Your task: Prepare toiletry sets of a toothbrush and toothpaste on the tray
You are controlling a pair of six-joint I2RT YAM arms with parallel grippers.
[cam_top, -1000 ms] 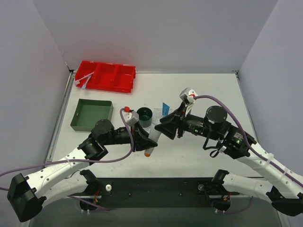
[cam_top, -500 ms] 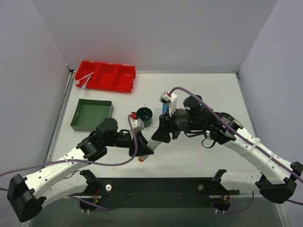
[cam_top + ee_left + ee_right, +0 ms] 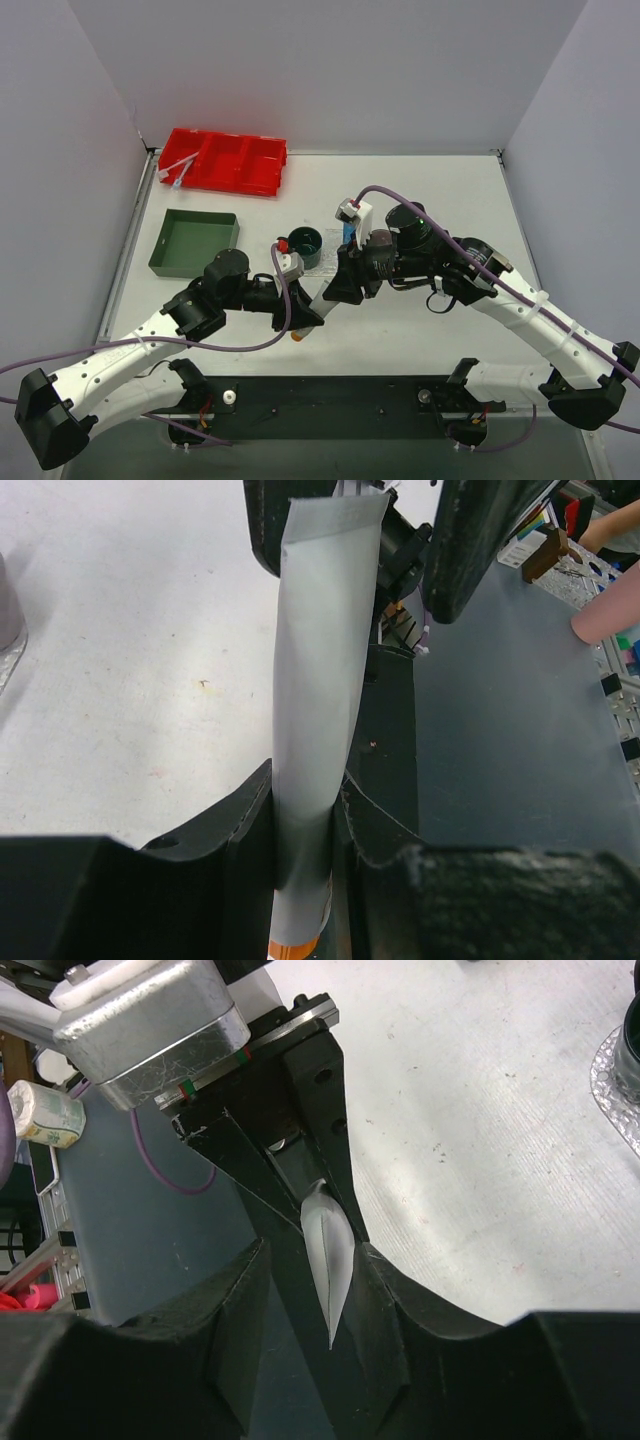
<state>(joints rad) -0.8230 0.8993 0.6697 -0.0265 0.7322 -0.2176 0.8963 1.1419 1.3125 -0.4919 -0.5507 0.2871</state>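
The white-grey toothpaste hangs above the table, near the middle of its front edge. The left gripper is clamped on its cap end. The crimped edge sits between the fingers of the right gripper; I cannot tell whether they pinch it. The rim of the tray lies just beyond.

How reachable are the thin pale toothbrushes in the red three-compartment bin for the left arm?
Probably not yet: the left gripper is shut on the flat white-grey toothpaste tube, its crimped end inside the right gripper. Nothing else looks in the way.
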